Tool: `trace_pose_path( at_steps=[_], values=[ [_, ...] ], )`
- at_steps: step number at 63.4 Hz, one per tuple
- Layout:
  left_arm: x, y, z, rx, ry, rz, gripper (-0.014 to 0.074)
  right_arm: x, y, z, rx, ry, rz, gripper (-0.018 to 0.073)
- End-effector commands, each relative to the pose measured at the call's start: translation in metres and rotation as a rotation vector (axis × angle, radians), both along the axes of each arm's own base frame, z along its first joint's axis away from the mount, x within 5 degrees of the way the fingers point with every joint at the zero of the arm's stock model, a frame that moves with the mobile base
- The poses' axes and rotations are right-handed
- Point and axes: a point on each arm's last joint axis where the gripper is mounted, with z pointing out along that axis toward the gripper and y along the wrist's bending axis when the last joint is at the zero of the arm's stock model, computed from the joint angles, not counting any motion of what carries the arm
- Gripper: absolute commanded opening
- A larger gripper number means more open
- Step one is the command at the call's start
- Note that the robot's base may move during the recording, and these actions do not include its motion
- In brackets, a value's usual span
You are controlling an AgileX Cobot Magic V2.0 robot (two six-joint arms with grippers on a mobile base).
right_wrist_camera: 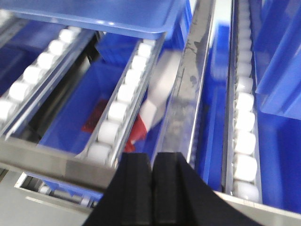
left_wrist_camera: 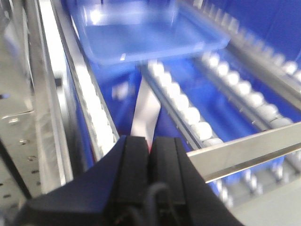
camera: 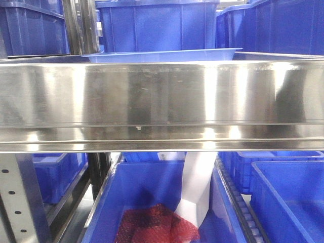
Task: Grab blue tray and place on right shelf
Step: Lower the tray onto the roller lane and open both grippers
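1. Shallow light-blue glossy plastic tray with flared rim (camera: 164,54) sits on the stainless steel rack shelf with a broad shiny front lip (camera: 162,101), behind that lip; only its rim shows in the front view.
2. Left wrist view: the tray (left_wrist_camera: 141,33) rests across the white roller tracks (left_wrist_camera: 188,108) of the shelf, so the rollers carry it and it looks free to slide.
3. Right wrist view: the tray's underside (right_wrist_camera: 94,14) spans the roller rails at top; nothing touches it.
4. Left black gripper (left_wrist_camera: 150,155): jaws pressed together, a thin slit between them, holding nothing. Well back from the tray, near the front rail.
5. Right black gripper (right_wrist_camera: 153,188): jaws likewise closed to a narrow seam, empty, above the front rail.
6. Below: deep dark-blue bin (camera: 152,202) with red mesh (camera: 157,225) and a white strip (camera: 197,187); not task items.
7. Judgement: tray appears already placed; both arms clear of it, so the task looks near done or done.
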Motion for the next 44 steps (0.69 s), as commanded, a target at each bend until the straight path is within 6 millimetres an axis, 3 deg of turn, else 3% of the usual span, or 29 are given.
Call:
trace_pose_path(
  at_steps=[1, 10, 19, 29, 44],
  values=[
    [-0.022, 0.012, -0.008, -0.08, -0.164, 0.003, -0.0048, -0.019, -0.009, -0.004, 0.02, -0.194, 0.05, 0.0054],
    [-0.043, 0.023, -0.046, -0.091, -0.192, 0.005, -0.0048, -0.042, -0.019, -0.042, 0.046, -0.291, 0.08, 0.0054],
    [-0.044, 0.024, -0.066, -0.084, -0.187, 0.007, -0.0048, -0.055, -0.023, -0.072, 0.046, -0.459, 0.125, 0.0054],
    [-0.043, 0.024, -0.068, -0.082, -0.183, 0.007, -0.0048, -0.06, -0.021, -0.08, 0.083, -0.57, 0.169, 0.0054],
    [-0.043, 0.024, -0.068, -0.082, -0.183, 0.007, -0.0048, -0.06, -0.02, -0.079, 0.089, -0.582, 0.174, 0.0054]
  ],
)
